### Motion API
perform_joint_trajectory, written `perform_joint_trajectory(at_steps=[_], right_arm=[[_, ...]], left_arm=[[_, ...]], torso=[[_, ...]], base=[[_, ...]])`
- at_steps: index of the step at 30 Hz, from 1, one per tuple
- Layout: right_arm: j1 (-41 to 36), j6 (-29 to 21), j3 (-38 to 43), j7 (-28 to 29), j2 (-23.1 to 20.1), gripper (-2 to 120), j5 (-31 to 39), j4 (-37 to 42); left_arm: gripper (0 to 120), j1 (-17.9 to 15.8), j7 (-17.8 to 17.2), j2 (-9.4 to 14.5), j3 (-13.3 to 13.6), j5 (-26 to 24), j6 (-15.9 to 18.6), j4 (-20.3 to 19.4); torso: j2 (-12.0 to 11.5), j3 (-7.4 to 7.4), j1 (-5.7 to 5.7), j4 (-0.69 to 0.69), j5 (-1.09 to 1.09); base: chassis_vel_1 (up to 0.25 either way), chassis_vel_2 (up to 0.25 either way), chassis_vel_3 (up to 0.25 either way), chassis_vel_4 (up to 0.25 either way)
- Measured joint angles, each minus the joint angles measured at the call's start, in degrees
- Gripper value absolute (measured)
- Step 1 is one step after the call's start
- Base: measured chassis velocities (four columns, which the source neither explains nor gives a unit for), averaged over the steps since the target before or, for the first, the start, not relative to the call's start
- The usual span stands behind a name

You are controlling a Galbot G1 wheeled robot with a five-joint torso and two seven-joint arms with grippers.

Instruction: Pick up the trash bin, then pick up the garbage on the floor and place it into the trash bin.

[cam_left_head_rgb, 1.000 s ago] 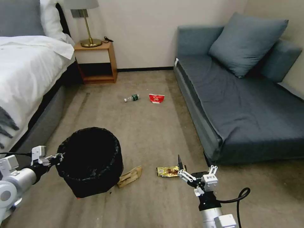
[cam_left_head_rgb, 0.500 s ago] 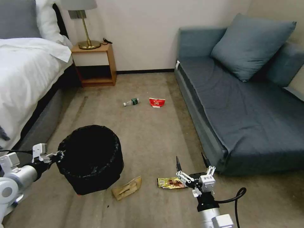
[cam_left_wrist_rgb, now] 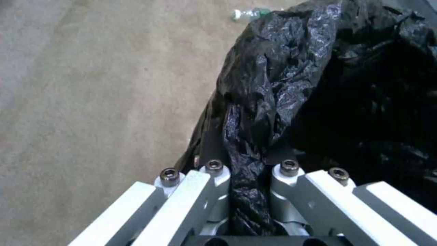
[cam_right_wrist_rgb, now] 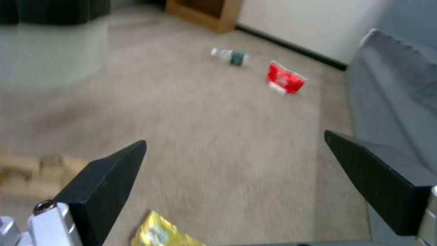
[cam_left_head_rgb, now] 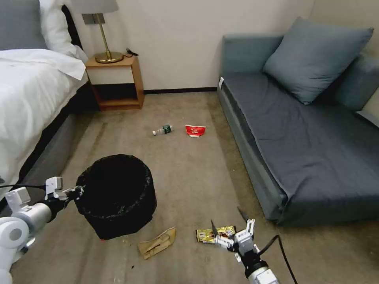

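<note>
I am working on a beige bedroom carpet (cam_left_head_rgb: 189,169) between bed and sofa; my left gripper (cam_left_head_rgb: 73,193) is keeping the trash bin (cam_left_head_rgb: 116,195) pinched by its black liner rim, lifted; my right gripper (cam_left_head_rgb: 228,221), jaws spread wide and empty, has dropped lower over the gold wrapper (cam_left_head_rgb: 215,233), so pickup is nearing; paper bag (cam_left_head_rgb: 157,242), bottle (cam_left_head_rgb: 162,129) and red packet (cam_left_head_rgb: 195,130) are lying untouched.

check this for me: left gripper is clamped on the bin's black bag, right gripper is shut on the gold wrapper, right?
Not quite. The left gripper does clamp the bin bag, but the right gripper is open above the gold wrapper, not shut on it; the right wrist view shows the fingers spread.
</note>
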Motion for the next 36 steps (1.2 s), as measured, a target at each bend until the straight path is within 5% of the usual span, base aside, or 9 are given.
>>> perform_joint_trajectory(at_steps=[3,12,36], right_arm=[[6.3,-1.4,-0.5,-5.7,-6.6,100,0.3,-7.5],[17.0,2.0,-3.8,-10.9,-11.6,100,-10.7,-22.0],[32.4,7.5,-12.7,-12.3,-7.9,98,-19.8,-43.1]], left_arm=[[7,-0.6,0.0,0.7,0.4,0.0,0.0,0.5],[7,-1.6,-0.4,1.5,1.2,0.0,0.0,1.2],[7,-3.1,-1.2,1.5,3.4,0.2,0.0,1.8]], torso=[[0.0,0.00,0.00,0.00,0.01],[0.0,0.00,0.00,0.00,0.00],[0.0,0.01,0.00,-0.01,-0.01]], base=[[0.000,0.000,0.000,0.000],[0.000,0.000,0.000,0.000],[0.000,0.000,0.000,0.000]])
